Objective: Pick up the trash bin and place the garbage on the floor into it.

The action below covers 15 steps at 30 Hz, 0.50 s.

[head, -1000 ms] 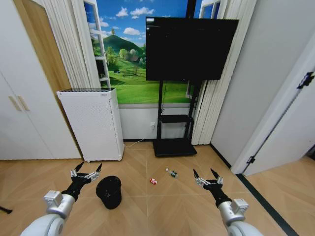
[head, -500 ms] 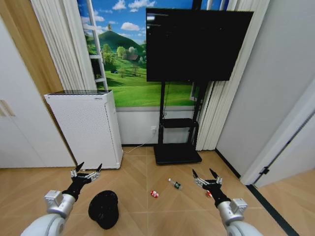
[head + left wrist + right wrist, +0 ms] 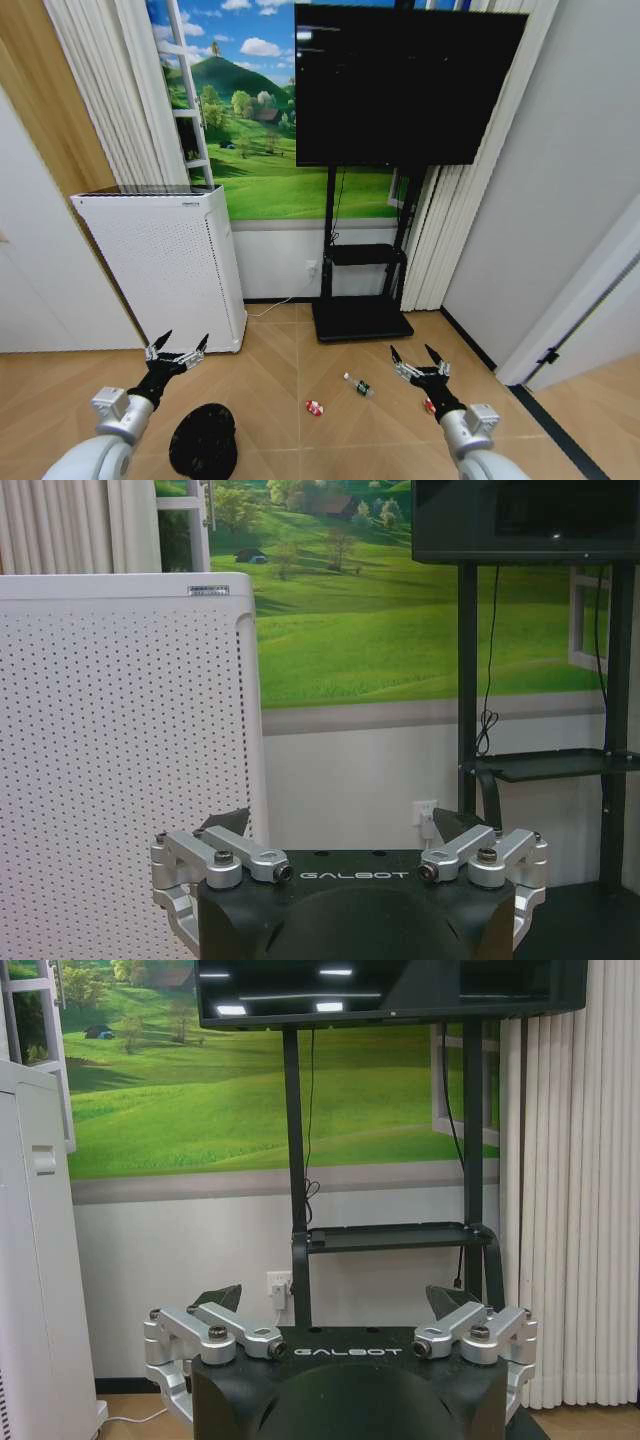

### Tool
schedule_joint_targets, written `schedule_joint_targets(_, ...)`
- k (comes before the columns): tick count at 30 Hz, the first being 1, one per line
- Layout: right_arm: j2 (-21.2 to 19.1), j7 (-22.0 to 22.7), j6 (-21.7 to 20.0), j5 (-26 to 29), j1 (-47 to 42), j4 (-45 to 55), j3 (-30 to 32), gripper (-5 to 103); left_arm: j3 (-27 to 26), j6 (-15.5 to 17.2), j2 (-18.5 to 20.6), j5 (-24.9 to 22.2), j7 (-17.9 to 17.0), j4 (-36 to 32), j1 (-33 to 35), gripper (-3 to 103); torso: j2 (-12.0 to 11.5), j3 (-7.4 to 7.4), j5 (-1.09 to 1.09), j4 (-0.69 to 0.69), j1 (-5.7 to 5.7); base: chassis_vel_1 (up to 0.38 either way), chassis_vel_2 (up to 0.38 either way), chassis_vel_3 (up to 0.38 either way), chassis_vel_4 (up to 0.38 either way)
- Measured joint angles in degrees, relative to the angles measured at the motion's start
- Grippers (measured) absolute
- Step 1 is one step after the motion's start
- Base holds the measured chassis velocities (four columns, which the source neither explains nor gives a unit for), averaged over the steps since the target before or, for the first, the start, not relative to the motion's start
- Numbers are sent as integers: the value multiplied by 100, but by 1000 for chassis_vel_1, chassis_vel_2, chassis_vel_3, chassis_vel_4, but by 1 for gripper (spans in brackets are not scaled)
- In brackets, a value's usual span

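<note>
Nearest the robot, the wire-mesh trash bin [image 3: 203,442] stands on the parquet floor [image 3: 280,355] under the left gripper [image 3: 176,349], fingers splayed, empty. Right gripper [image 3: 419,359] likewise spread, hovering. Beyond: red-and-white can [image 3: 314,407], green-labelled bottle [image 3: 355,384], still loose. Approach posture, likely.
</note>
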Motion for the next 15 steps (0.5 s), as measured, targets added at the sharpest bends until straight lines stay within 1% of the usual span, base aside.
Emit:
schedule_joint_targets(3, 0, -1, 20, 9, 12, -22, 3, 100, 3, 0, -18, 19, 1, -2, 4, 100, -68, -38, 0, 0, -26, 0, 0, 0, 0)
schedule_joint_targets(5, -2, -1, 49, 19, 9, -57, 10, 100, 32, 0, -61, 63, 1, 16, -3, 100, -161, -91, 1, -1, -63, 0, 0, 0, 0)
schedule_joint_targets(7, -2, -1, 61, 20, 3, -66, 13, 100, 40, 0, -72, 74, 1, 21, -4, 100, -184, -104, 0, -1, -72, 0, 0, 0, 0)
schedule_joint_targets(9, 3, -8, 98, 28, -28, -97, 42, 100, 67, -1, -98, 110, 1, 27, -2, 100, -272, -155, 0, -1, -109, 0, 0, 0, 0)
schedule_joint_targets(15, 7, -29, 144, 44, -45, -151, 73, 100, 89, -20, -125, 153, 1, 54, -15, 100, -399, -230, 0, -1, -163, 0, 0, 0, 0)
